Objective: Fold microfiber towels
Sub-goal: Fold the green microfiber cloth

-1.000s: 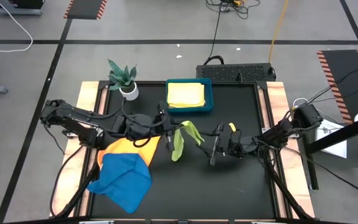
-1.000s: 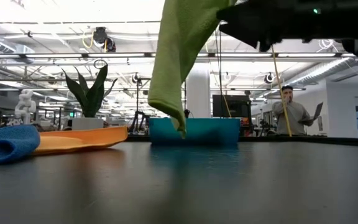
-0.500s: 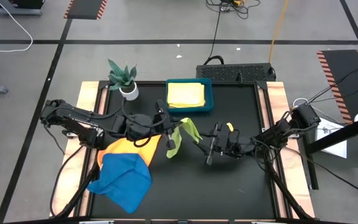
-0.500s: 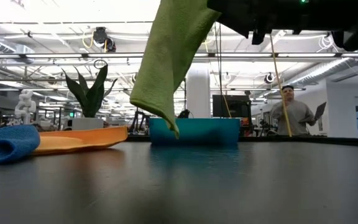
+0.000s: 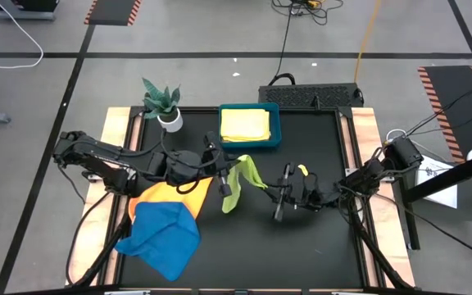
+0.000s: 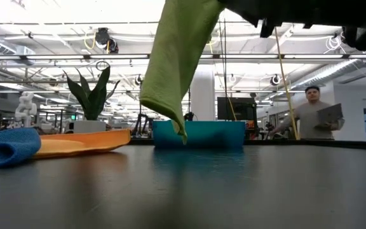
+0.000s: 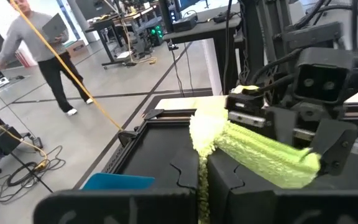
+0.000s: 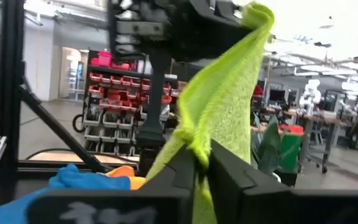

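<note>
Lime green towel [image 5: 234,184] hangs in the air between both arms above the black table [image 5: 318,246]. The left gripper [image 5: 218,164] stays clamped on one corner, and the right gripper [image 5: 278,195], wide open a second ago, has closed on another, so the cloth can be stretched out. Behind, the person [image 6: 315,114] has stepped sideways

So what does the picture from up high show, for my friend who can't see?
Two robot arms hold a green towel up between them over a black table, the left tool and right tool each pinching part of it. An orange towel and blue towel lie to the left; a yellow towel sits in a tray.
</note>
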Robot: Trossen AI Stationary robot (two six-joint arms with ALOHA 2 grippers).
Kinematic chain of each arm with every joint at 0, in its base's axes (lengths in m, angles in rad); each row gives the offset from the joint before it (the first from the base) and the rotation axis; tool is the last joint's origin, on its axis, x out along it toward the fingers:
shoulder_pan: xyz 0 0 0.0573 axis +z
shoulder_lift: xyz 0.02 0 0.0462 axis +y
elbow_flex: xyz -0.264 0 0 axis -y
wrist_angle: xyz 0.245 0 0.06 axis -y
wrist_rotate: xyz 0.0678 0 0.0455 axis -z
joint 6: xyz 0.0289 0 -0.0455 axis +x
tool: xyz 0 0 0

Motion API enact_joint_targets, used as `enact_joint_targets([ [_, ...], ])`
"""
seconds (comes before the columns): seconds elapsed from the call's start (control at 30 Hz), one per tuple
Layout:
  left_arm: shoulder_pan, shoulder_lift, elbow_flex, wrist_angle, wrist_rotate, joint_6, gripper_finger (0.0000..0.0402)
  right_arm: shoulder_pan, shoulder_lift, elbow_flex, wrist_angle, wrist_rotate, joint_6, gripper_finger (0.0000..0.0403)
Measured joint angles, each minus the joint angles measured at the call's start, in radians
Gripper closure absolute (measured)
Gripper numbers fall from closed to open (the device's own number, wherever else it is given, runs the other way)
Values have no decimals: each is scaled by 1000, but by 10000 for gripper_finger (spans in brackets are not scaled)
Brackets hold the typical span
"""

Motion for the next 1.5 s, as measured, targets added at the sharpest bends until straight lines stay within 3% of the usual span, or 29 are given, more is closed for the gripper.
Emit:
enact_joint_targets([
  [0.1, -3, 0, 0, -18, -17, 0, 397, 24, -5, 0, 12, 2, -34, 398],
  [0.37, -36, 1, 0, -22, -16, -8, 397, 116, -10, 0, 55, 94, -128, 400],
  [0.73, -181, -11, 1, -44, 14, -53, 396, 311, -150, 0, -19, 188, -183, 402],
  [0.9, -243, -11, 1, -41, 44, -93, 397, 353, -238, 11, -194, 141, -28, 402],
  [1.07, -303, -11, 1, -38, 116, -170, 393, 361, -277, 104, -462, -68, 216, 402],
  [1.17, -323, -8, 1, -27, 158, -220, 395, 362, -278, 184, -598, -140, 320, 402],
  [1.33, -326, -8, 1, -71, 165, -243, 394, 354, -286, 235, -736, -98, 396, 403],
  [1.5, -231, -10, -42, -131, 156, -282, 393, 305, -346, 214, -924, 28, 537, 403],
])
